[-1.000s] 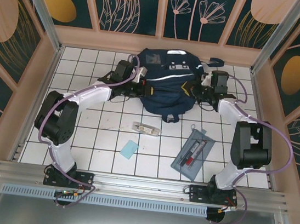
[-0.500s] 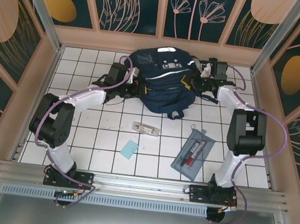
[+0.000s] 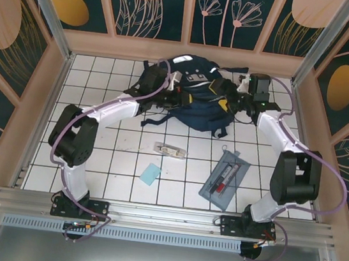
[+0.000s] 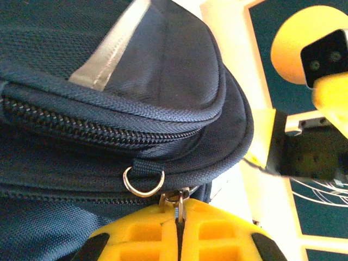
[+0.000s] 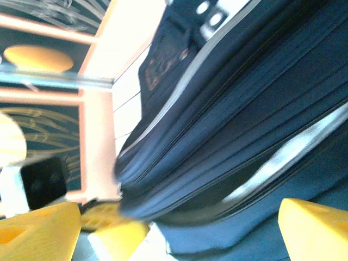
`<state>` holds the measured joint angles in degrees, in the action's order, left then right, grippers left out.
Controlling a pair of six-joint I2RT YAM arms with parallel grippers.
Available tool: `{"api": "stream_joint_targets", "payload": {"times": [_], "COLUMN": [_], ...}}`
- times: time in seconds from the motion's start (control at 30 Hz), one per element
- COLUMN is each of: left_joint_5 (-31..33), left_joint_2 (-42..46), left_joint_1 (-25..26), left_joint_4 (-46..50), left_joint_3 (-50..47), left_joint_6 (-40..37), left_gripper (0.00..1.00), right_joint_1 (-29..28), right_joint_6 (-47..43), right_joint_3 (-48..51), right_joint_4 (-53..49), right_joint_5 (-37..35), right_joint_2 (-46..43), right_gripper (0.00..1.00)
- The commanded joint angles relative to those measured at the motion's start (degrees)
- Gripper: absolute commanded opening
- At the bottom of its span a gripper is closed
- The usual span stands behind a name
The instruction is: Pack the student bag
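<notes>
Walls stand around the white tiled table (image 3: 94,152) on the left, the far and the right side, and the student bag (image 3: 197,104) lies at the far middle, its far edge just beside the back wall (image 3: 185,49). On the left and on the right of the bag some bare tiles remain before the side walls. The near half of the table has more free room; there lie a grey pencil case (image 3: 225,179), a small light-blue card (image 3: 151,174) and a small clear item (image 3: 170,149), all well apart from the bag.

The bag looks bunched, and its long axis goes about from left to right. The grey patch with buckles faces up near the far edge, and dark straps hang toward the near side.

The left gripper (image 4: 178,217) is fully closed and pinches the zipper pull (image 4: 179,200) just beside a metal ring (image 4: 143,182). The right gripper (image 3: 233,99) is at the right end of the bag; in the right wrist view its yellow fingers (image 5: 38,231) stand wide apart and grip nothing, with the blue fabric in front of them.

One second before, the bag lay flatter and nearer, its long axis from far to near, and the right gripper was closed. The three small things have not moved.
</notes>
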<state>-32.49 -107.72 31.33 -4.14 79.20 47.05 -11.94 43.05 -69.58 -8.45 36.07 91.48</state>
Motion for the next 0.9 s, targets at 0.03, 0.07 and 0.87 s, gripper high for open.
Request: {"api": "stream_joint_targets", "payload": {"times": [0.03,0.07,0.87], "left_joint_5": [-1.95,-2.21,5.39], "left_joint_2": [-0.15,-0.05,6.72], "left_joint_1": [1.87,2.22,-7.82], "left_joint_4": [-7.50,-7.72,1.21], "left_joint_3": [4.49,4.31,-11.60], "left_joint_6": [1.25,1.40,-11.73], "left_gripper": [0.00,0.00,0.00], "right_joint_1": [-4.25,-4.86,-3.57], "right_joint_6": [3.95,4.47,5.46], "right_joint_3": [1.68,1.81,2.78], "right_joint_4": [4.11,4.85,10.33], "right_joint_5": [-1.03,-2.23,-4.25], "right_joint_2": [-0.23,0.16,0.43], "right_gripper": [0.94,0.94,0.00]}}
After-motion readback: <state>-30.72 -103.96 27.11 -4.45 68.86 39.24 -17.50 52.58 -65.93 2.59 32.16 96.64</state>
